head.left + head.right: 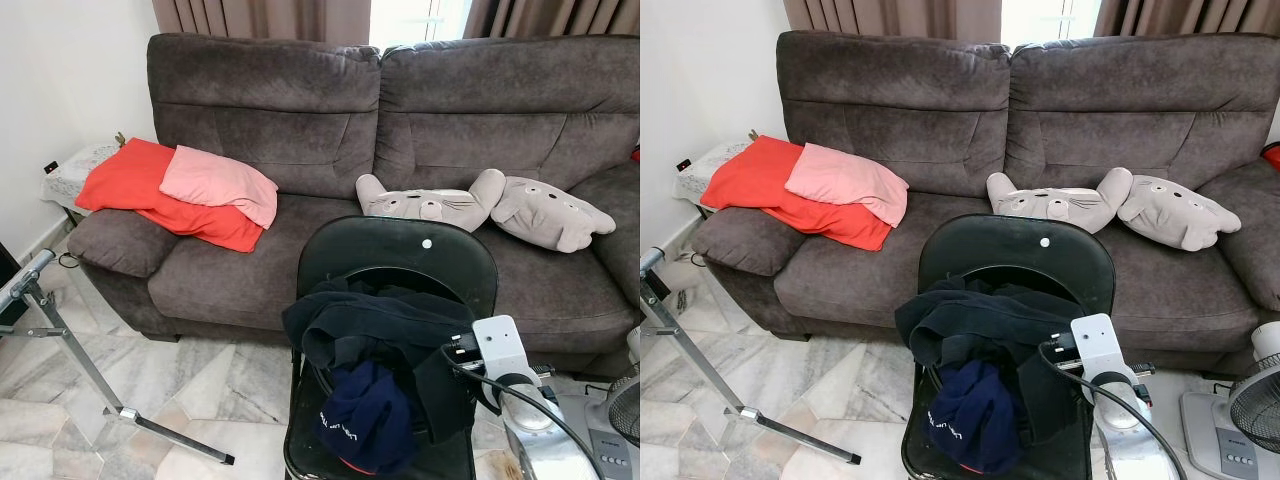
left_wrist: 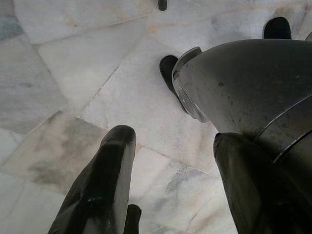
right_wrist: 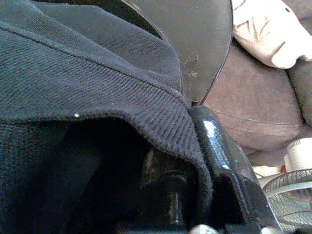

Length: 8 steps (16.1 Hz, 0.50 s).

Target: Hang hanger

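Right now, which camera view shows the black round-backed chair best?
The left eye view shows the black round-backed chair best: whole backrest, dark clothes piled on it. The right eye view shows almost the same. The right wrist view gives only a close edge under knit fabric.

A black chair (image 1: pixel 400 250) on marble floor (image 1: pixel 190 380) carries dark clothes (image 1: pixel 375 345).

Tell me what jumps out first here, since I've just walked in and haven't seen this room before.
A black chair stands in front, heaped with dark clothes, and the right arm reaches in at their edge. Behind it a long grey sofa carries red and pink pillows on the left end and two grey plush cushions to the right. A metal stand leans over the marble floor at left.
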Motion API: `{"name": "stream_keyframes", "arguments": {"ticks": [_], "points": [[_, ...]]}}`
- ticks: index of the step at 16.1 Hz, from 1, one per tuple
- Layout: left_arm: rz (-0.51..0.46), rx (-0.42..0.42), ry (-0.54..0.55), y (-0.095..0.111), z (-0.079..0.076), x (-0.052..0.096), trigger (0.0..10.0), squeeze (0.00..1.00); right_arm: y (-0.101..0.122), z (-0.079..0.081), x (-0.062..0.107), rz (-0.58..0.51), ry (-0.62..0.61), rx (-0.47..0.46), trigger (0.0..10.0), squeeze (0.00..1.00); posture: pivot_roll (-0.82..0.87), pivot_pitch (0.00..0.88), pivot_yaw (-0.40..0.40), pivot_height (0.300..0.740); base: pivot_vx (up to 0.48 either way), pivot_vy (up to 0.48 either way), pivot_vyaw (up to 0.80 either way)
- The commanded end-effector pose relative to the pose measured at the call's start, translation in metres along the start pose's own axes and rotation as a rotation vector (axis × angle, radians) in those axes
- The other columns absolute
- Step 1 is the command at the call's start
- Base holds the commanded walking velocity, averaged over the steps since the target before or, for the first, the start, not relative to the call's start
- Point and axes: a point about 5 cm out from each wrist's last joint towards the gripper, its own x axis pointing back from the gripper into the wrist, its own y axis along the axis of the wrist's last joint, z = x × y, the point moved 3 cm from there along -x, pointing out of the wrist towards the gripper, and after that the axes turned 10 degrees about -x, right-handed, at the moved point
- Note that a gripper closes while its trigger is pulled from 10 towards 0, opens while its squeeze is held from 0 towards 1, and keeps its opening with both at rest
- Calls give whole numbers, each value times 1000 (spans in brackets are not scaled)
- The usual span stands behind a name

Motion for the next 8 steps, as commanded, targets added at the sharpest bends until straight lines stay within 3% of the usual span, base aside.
{"name": "stream_keyframes", "arguments": {"ticks": [1, 4, 8], "points": [[18, 0, -7, -6, -1, 1, 10000, 0, 6, -1, -1, -21, -12, -27, 0, 0, -65, 15, 39, 740, 0, 0, 0], [0, 7, 57, -5, 5, 1, 10000, 0, 16, -3, -2, -74, -25, -67, 0, 0, -65, 16, 41, 740, 0, 0, 0], [-105, 78, 269, 2, 21, 6, 10000, 0, 25, -2, -1, -122, -41, -96, 0, 0, -56, 20, 39, 740, 0, 0, 0]]}}
